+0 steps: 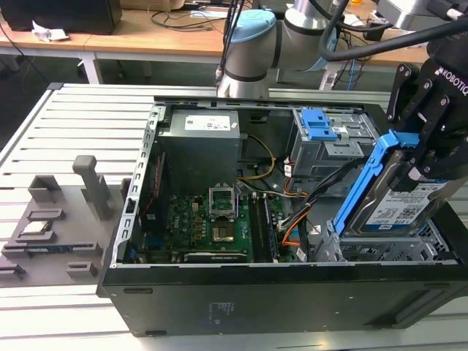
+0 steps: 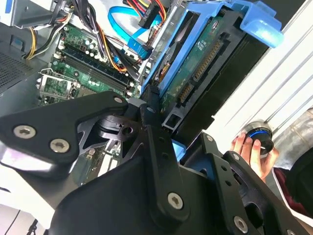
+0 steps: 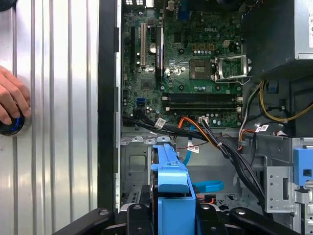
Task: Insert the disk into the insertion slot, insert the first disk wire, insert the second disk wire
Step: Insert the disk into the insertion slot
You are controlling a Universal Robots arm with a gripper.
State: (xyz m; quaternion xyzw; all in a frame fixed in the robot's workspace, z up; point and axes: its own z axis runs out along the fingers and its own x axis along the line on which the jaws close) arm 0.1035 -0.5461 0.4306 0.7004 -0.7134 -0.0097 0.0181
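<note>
"Disk (image 1: 398,201) where, exactly?"

"Clamped in my claw (image 1: 424,150), fingers closed on its blue caddy. It stands tilted on edge at the exterior view's right, with its lower end down at the slot (image 1: 380,252) and its upper end high in the air."

"What worries you?"

"The angle. Tilted like this, a corner could catch the slot's sheet-metal rim and jam. It could also twist in my grip (I hold it near the upper end alone)."

"And the cables?"

"The black bundle (image 3: 234,156) and a blue cable (image 3: 208,186) lie near the slot. If either strays under the disk, it gets pinched, and I judge the connectors would then be hard to reach."

"Anything else?"

"A hand (image 3: 12,100) rests on a button (image 3: 11,125), well apart from the case (image 1: 219,292). No trouble there, I'd say."
</note>
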